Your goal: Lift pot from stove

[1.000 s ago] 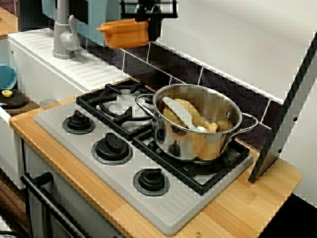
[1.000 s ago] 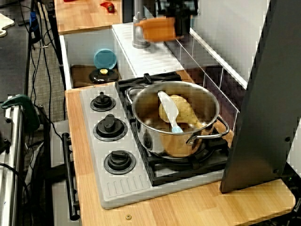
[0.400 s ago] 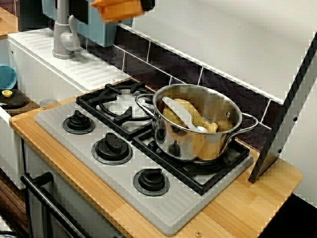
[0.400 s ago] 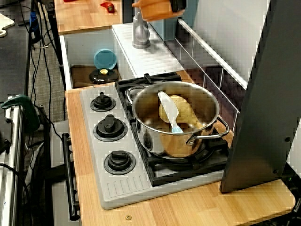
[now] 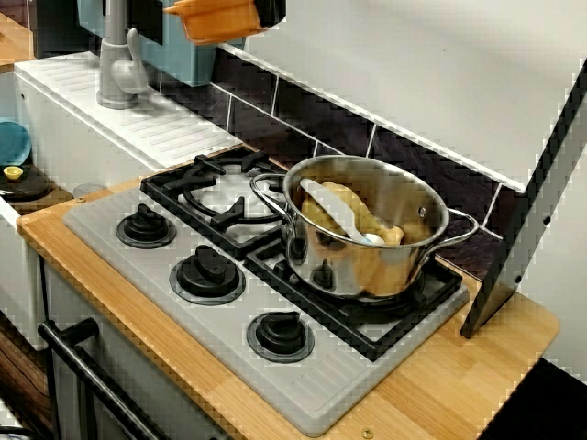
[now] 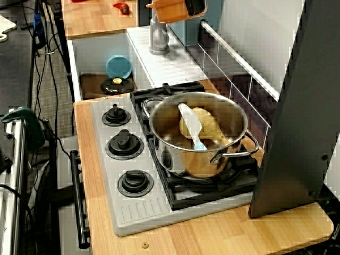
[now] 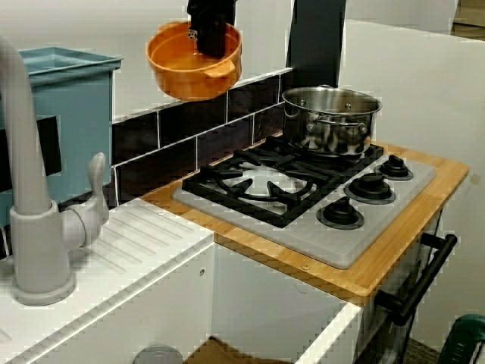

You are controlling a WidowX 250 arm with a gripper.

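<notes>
View from front-left: pot (image 5: 218, 18) at top edge, in air, well above stove (image 5: 266, 302); end effector (image 5: 268, 9) barely in frame, dark, at pot's right rim. Steel pot (image 5: 367, 234) on right rear grate, white spatula (image 5: 335, 211) inside.

View from stove's knob side: pot (image 6: 171, 9) aloft by faucet (image 6: 158, 34), dark end effector (image 6: 194, 6) on its right edge. Bench (image 6: 223, 234) wood.

View from sink side: pot (image 7: 194, 61) hangs tilted, clear of stove (image 7: 303, 205); end effector (image 7: 210, 34) clenched over back rim, grasping pot.

3 fixed views around the stove (image 5: 303, 385): knob-side corner, higher end-on, low from the sink side.
</notes>
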